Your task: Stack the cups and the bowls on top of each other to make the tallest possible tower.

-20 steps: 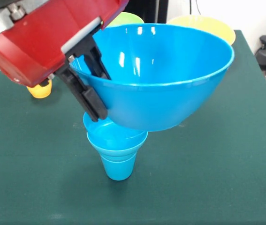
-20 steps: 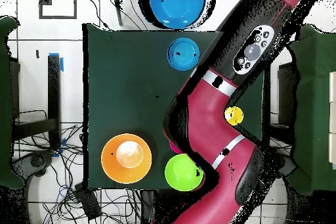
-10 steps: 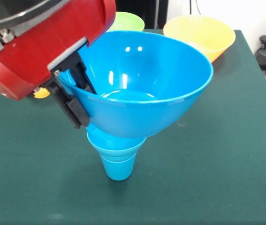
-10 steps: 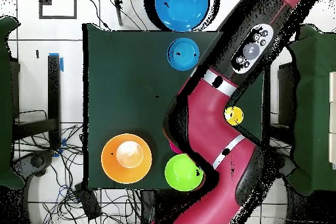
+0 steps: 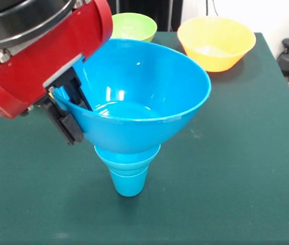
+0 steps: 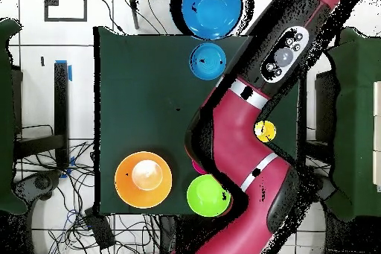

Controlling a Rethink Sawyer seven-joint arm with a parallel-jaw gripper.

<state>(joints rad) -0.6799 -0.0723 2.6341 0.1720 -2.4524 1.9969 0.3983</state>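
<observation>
Placement step: large blue bowl (image 5: 134,109), clamped at its rim by the pincer (image 5: 65,109), is held tilted short of the tower (image 5: 127,166); levelling and release are judged next.

Green-clothed table (image 5: 246,168), white tiled floor (image 6: 82,13), tangled cables (image 6: 74,169).

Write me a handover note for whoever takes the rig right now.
Pincer: shut on the rim of the large blue bowl, holding it tilted short of the tower, not yet released.
Tower: blue cup on the table with a small blue bowl nested in it.
Green bowl and yellow-orange bowl wait at the far edge; yellow cup sits beside the arm.
Left: level the large bowl over the tower, release, then add the rest.
</observation>
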